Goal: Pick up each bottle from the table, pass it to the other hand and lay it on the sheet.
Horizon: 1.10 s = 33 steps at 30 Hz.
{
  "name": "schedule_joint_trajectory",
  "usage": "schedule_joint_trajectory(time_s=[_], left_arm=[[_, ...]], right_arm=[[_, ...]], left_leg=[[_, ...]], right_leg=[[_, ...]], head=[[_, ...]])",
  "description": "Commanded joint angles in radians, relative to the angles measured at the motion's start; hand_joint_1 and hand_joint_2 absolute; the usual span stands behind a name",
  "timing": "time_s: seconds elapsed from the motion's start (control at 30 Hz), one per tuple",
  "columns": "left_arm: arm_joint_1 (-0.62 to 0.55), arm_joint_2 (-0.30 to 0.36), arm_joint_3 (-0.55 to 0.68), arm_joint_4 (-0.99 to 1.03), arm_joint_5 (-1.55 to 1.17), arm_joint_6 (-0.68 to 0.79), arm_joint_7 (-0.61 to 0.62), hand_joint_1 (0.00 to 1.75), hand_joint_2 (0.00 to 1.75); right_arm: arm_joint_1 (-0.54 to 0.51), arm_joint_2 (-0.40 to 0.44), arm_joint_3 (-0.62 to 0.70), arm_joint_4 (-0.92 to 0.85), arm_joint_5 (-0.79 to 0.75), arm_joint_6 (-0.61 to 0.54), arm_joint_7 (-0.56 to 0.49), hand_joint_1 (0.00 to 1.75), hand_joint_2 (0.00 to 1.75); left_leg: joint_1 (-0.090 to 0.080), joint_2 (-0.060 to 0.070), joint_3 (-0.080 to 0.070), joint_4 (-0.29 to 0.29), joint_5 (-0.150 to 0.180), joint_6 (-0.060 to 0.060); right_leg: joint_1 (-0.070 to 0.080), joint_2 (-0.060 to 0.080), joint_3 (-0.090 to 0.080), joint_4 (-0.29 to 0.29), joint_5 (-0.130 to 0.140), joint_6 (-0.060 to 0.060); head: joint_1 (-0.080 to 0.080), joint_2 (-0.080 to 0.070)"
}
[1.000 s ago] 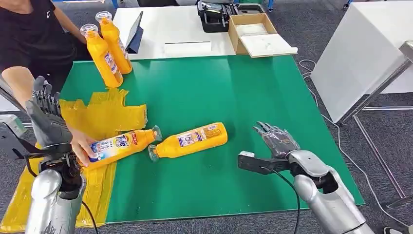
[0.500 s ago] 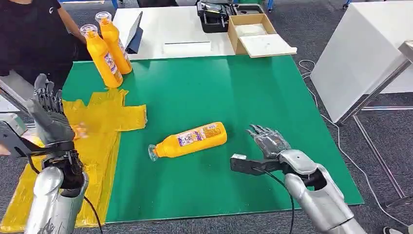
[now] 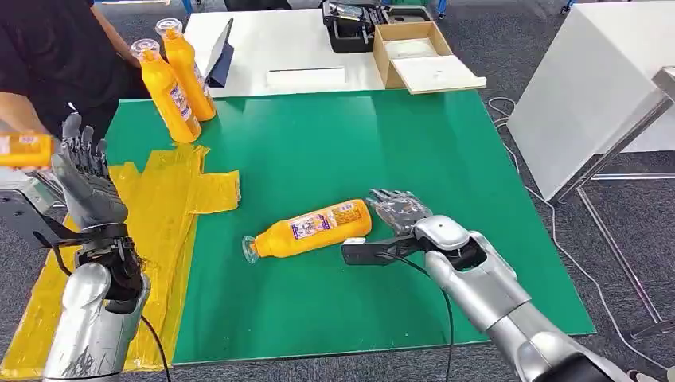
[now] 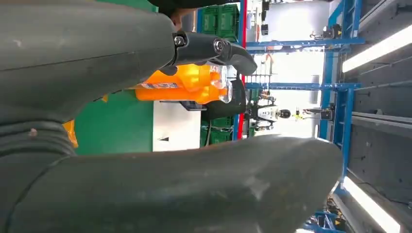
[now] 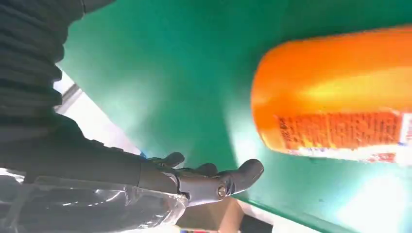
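Observation:
An orange bottle lies on its side mid-table on the green mat, cap pointing toward my left. My right hand hovers with fingers spread right at the bottle's base, holding nothing; the right wrist view has the base of that bottle close beyond the fingers. Over the yellow sheet at the table's left side, my left hand is raised, fingers apart and empty. Two more orange bottles stand upright at the far left corner and appear as orange bottles past the left hand.
A person in black stands at the far left and holds another orange bottle at the picture's edge. Behind the green mat, a white table carries a cardboard box and a black tool case. A white cabinet stands to the right.
The person lifted the second lying bottle off the sheet and carried it away to the left. My right hand moved left up to the remaining bottle's base. My left hand stayed raised.

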Motion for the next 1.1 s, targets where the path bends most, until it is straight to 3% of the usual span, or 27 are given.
schedule_joint_trajectory(time_s=[0.03, 0.2, 0.5, 0.8, 1.1], left_arm=[[-0.042, 0.018, 0.014, 0.074, 0.000, 0.011, -0.007, 0.00, 0.00], [-0.050, 0.026, 0.018, 0.089, 0.014, 0.021, -0.020, 0.00, 0.00], [-0.050, 0.026, 0.018, 0.089, 0.014, 0.021, -0.020, 0.00, 0.00], [-0.054, 0.044, -0.004, 0.114, 0.058, 0.035, -0.047, 0.00, 0.00], [-0.085, 0.054, -0.037, 0.165, 0.096, 0.037, -0.064, 0.00, 0.00]], right_arm=[[-0.142, 0.091, 0.150, 0.241, -0.014, -0.012, -0.017, 0.00, 1.75], [-0.172, 0.131, 0.204, 0.336, -0.031, -0.006, -0.040, 0.00, 1.75], [-0.172, 0.131, 0.204, 0.336, -0.031, -0.006, -0.040, 0.00, 1.75], [-0.210, 0.208, 0.276, 0.562, -0.067, -0.019, -0.082, 0.00, 1.75], [-0.204, 0.213, 0.312, 0.674, -0.061, -0.011, -0.106, 0.00, 1.75]], left_leg=[[0.000, 0.001, 0.002, 0.000, 0.000, -0.002], [0.000, 0.001, 0.004, 0.000, -0.001, -0.003], [0.000, 0.000, 0.004, 0.001, -0.002, -0.005], [0.000, 0.000, 0.004, -0.001, 0.000, -0.002], [0.001, -0.003, 0.008, -0.002, 0.000, -0.003]], right_leg=[[0.000, 0.000, 0.001, 0.000, 0.000, -0.001], [0.000, 0.001, 0.003, 0.000, -0.001, -0.001], [0.000, -0.002, 0.004, 0.001, -0.001, -0.001], [0.000, -0.001, 0.003, -0.001, 0.000, -0.001], [0.001, -0.004, 0.008, -0.003, 0.000, -0.001]], head=[[0.000, 0.000], [0.000, 0.000], [0.000, 0.000], [0.000, 0.000], [0.000, 0.000]])
